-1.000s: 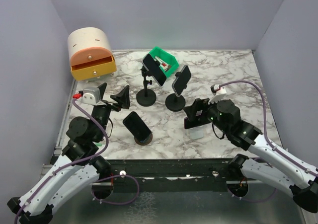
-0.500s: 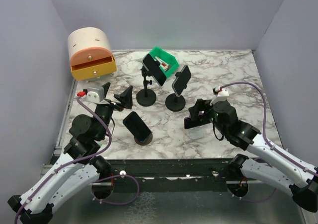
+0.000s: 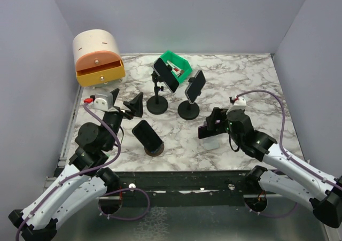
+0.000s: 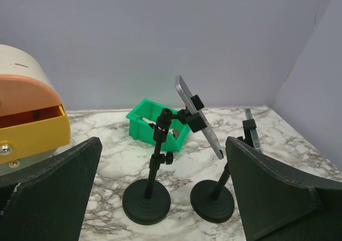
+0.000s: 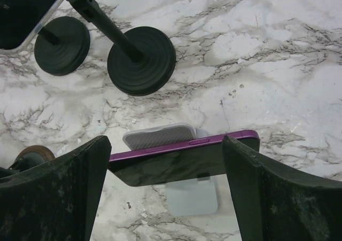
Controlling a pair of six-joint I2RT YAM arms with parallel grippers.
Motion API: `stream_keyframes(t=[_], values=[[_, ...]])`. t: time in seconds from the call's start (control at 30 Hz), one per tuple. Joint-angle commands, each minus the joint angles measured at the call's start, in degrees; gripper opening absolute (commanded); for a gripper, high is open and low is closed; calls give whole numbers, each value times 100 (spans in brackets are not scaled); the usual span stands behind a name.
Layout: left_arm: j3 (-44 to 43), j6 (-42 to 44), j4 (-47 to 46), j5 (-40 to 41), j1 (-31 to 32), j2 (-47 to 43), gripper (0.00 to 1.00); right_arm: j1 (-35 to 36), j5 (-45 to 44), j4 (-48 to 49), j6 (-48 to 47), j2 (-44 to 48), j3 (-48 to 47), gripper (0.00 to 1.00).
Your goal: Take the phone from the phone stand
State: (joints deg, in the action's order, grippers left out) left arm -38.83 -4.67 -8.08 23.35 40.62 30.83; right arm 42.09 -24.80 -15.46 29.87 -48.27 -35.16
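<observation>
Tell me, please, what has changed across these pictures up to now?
The right gripper drew back slightly toward the near edge, its jaws open astride the purple phone on its white stand. The left gripper edged slightly right, open. The green bin, the drawer box and everything else stayed put.

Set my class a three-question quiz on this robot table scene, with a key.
1. True or false: the left gripper holds a phone.
2. In the right wrist view, what lies between the fingers of the right gripper? A. a mug B. purple-edged phone C. a spoon
3. How many tall black stands carry phones?
Key: 1 false, its jaws stand open and empty; 2 B; 3 two.
</observation>
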Motion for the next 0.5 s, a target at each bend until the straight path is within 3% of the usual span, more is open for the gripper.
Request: stream_keyframes(t=[0.0, 0.17, 0.37, 0.47], values=[[60, -16, -73, -150, 22, 24, 99, -93, 181, 284, -439, -107, -93, 89], [2, -402, 269, -11, 24, 85, 99, -93, 753, 405, -698, 153, -63, 88], [-390, -2056, 2178, 736, 25, 342, 99, -95, 1501, 405, -1008, 242, -216, 88], [-429, -2920, 2891, 598, 23, 542, 97, -95, 1570, 454, -1009, 260, -220, 88]])
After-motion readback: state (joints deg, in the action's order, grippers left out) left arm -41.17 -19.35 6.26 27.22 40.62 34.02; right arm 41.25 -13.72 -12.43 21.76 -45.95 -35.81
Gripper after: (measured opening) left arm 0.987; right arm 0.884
